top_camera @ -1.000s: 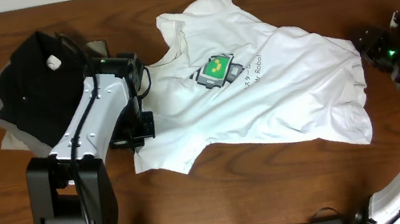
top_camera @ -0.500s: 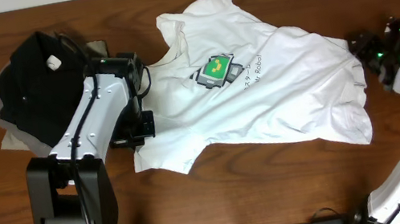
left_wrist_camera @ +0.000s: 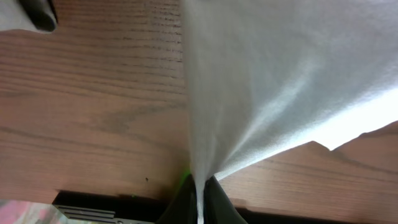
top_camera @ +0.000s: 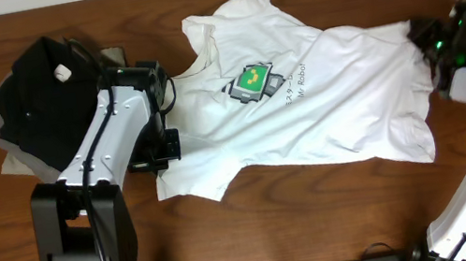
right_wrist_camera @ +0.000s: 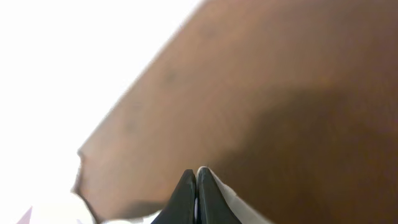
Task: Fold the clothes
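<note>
The white T-shirt (top_camera: pixel 305 109) lay spread and wrinkled in the middle of the wooden surface (top_camera: pixel 324 220). Its chest side faced up, so the small green-and-grey print (top_camera: pixel 251 82) was in view. The shirt was not folded yet.

At its left edge, the left gripper (left_wrist_camera: pixel 199 202) was clamped on the cloth. In the left wrist view, the white fabric ran down into the closed jaws and fanned out from them.

At the far right corner of the shirt, the right gripper (top_camera: pixel 423 34) had its fingers (right_wrist_camera: pixel 186 196) pressed together. White cloth showed on both sides of them, so it seemed to pinch the hem there, though the right wrist view was too blurred to be sure.

Further left, well apart from the work, a black folded garment (top_camera: pixel 42 96) rested on a grey one (top_camera: pixel 5 154).

I judged this step to be the taking of two opposite edges. The next move probably called for both grippers to open.
</note>
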`<action>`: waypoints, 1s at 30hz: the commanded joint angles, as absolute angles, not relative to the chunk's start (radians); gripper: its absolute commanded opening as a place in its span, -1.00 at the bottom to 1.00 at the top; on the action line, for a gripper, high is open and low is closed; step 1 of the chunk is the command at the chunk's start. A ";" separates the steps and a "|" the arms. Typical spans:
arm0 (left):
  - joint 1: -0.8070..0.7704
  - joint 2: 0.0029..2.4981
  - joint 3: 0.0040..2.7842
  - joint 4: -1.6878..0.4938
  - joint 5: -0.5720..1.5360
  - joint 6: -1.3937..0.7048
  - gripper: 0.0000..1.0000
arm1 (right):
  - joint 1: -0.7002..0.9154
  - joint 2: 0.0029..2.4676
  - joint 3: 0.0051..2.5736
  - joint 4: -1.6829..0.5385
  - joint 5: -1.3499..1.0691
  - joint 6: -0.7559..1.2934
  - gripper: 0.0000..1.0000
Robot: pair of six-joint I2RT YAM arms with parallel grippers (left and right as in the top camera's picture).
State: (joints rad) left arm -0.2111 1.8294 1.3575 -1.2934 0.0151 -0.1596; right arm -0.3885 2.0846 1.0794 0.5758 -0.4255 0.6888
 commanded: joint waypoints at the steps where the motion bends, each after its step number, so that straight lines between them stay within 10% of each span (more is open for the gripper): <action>1: -0.212 1.831 1.352 -1.296 -0.001 -0.155 -0.87 | -0.434 2.090 1.191 0.588 -0.492 0.702 -0.97; 7: -0.212 1.831 1.352 -1.293 -0.002 -0.155 -0.88 | -0.483 2.090 1.320 0.562 -0.566 0.699 -0.88; 10: -0.212 1.831 1.352 -1.290 -0.001 -0.155 -0.88 | -0.491 2.090 1.329 0.512 -0.574 0.698 0.17; 13: -0.212 1.831 1.352 -1.290 -0.002 -0.155 -0.88 | -0.498 2.090 1.329 0.387 -0.609 0.640 0.46; 22: -0.212 1.831 1.352 -1.288 -0.002 -0.154 -0.88 | -0.505 2.074 1.329 -0.097 -0.865 0.364 0.00; 30: -0.212 1.829 1.387 -1.278 -0.002 -0.151 -0.66 | -0.503 1.900 1.329 -0.667 -0.597 0.043 0.14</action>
